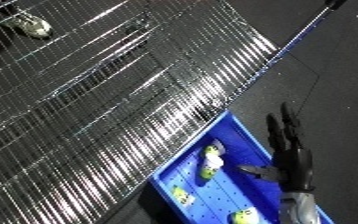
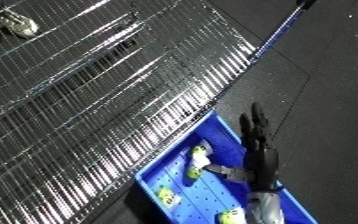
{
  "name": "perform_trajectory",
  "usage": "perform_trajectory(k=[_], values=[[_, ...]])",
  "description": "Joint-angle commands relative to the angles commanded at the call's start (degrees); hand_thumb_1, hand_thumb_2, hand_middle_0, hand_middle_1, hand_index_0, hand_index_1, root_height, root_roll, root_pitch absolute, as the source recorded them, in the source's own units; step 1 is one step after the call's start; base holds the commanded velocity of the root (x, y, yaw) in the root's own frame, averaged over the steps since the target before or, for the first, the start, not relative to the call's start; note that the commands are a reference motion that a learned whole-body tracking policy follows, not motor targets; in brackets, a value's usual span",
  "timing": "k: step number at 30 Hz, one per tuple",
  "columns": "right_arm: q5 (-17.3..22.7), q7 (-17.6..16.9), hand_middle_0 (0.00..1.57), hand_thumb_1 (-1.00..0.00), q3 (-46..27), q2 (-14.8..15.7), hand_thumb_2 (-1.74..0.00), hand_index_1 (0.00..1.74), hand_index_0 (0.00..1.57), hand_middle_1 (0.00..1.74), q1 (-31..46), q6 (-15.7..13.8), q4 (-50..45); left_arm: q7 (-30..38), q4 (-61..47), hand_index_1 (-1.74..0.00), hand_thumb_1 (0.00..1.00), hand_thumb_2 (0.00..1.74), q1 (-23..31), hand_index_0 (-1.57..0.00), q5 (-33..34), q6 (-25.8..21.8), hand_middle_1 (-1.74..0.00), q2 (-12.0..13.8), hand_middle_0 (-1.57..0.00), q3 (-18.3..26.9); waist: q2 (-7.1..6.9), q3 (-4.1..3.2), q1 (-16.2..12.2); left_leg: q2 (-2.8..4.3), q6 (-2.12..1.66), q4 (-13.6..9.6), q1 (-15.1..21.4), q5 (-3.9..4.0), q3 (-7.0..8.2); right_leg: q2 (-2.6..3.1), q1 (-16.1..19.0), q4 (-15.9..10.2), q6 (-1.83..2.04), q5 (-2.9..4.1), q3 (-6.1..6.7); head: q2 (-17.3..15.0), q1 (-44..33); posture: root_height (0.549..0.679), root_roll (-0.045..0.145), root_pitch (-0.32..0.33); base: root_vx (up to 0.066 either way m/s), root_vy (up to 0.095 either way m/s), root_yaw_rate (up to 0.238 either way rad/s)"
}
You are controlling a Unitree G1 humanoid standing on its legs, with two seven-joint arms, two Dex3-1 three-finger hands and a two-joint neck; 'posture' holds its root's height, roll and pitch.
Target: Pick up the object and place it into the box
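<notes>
A blue bin (image 1: 246, 131) sat at the near right beside the wire shelf. Small yellow-green objects (image 1: 213, 161) lay scattered on its floor, one white-topped.

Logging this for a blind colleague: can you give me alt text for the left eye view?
The robot's right hand, fingers straight, hangs over the right edge of a blue bin holding several small yellow-green and white objects. A wire mesh shelf fills the upper left; dark floor lies to the right.

Blue bin (image 1: 238, 131), yellow-green and white objects (image 1: 213, 161), black right hand (image 1: 291, 157), silver wire rack (image 1: 113, 90)
</notes>
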Motion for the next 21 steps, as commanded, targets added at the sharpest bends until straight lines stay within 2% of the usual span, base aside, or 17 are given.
perform_trajectory(k=[6, 12, 15, 21], values=[[-5.03, 2.26, 0.0, 0.0, 1.99, -0.5, 0.0, 0.0, 0.0, 0.0, 0.09, 3.66, -3.47, -0.31, -0.21, -1.74, 1.0, 1.74, 0.01, -1.57, 0.29, 0.29, -1.74, 0.01, -1.57, -0.23, -0.81, 0.03, 0.55, 0.11, 0.03, -0.14, -0.52, 0.43, -0.61, 0.21, 0.23, -0.23, -0.13, 0.0, -0.29, -0.79, -5.9, 0.639, 0.102, 0.033, -0.005, -0.018, 0.052], [-7.9, 5.64, 0.0, 0.0, 5.38, -1.09, 0.0, 0.0, 0.0, 0.0, -1.31, 8.15, -7.06, -0.11, -0.34, -1.74, 1.0, 1.74, -0.95, -1.57, 1.14, 1.21, -1.74, 0.56, -1.57, -0.65, -2.1, -0.11, 1.93, 0.13, 0.19, 0.69, -1.88, 0.26, -1.68, 0.25, 0.09, 0.17, -0.2, -0.04, -1.2, -2.26, -13.3, 0.638, 0.095, 0.031, -0.006, -0.051, 0.078], [-7.77, 7.27, 0.0, 0.0, 6.98, -1.09, 0.0, 0.0, 0.0, 0.0, -2.7, 9.86, -8.26, -0.2, -0.23, -1.74, 1.0, 1.74, -1.51, -1.57, 1.81, 2.08, -1.74, 0.92, -1.57, -0.78, -2.84, -0.25, 2.98, 0.06, 0.31, 1.52, -2.72, 0.13, -2.42, 0.13, 0.03, 0.65, -0.16, -0.1, -1.85, -3.17, -16.78, 0.637, 0.089, 0.027, 0.007, -0.083, 0.094], [-8.18, 9.53, 0.0, 0.0, 9.84, -0.64, 0.0, 0.0, 0.0, 0.0, -5.4, 12.81, -10.03, -0.71, -0.06, -1.74, 1.0, 1.74, -2.49, -1.57, 3.47, 4.59, -1.74, 1.17, -1.57, -0.92, -3.78, -0.69, 5.3, -0.21, 0.59, 3.47, -4.01, -0.13, -3.66, -0.52, 0.01, 1.78, -0.11, -0.35, -3.09, -5.32, -24.53, 0.634, 0.079, 0.017, 0.024, -0.074, 0.129]])
